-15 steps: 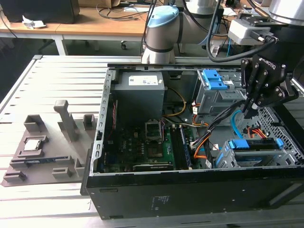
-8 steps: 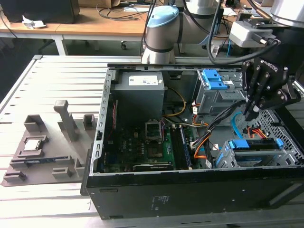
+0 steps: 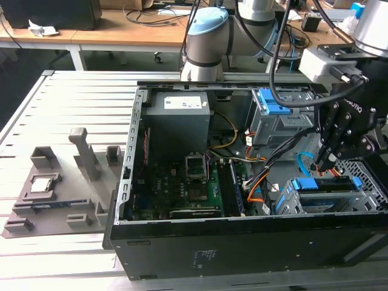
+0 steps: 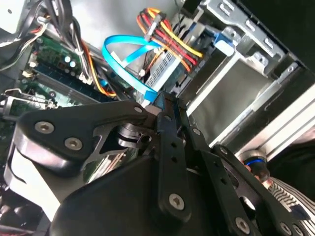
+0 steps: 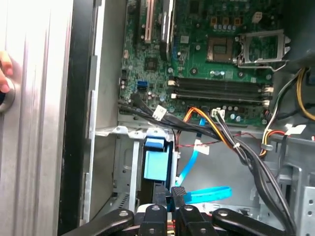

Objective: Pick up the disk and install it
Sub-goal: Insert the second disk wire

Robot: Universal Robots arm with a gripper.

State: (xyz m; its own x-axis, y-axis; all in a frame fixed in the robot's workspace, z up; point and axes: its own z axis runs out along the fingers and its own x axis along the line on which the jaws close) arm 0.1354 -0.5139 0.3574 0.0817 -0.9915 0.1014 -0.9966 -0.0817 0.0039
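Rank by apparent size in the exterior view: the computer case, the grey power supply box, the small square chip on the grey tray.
1. Computer case, largest by far.
2. Grey power supply box.
3. Small square chip, smallest.

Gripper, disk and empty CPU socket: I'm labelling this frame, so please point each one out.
gripper [image 3: 323, 162]: exterior view, midway between its fingertips.
disk [image 3: 332, 185]: exterior view, blue bracket edge atop the drive in the cage below the gripper.
CPU socket [image 5: 261, 48]: first wrist view, the metal frame of the open socket.
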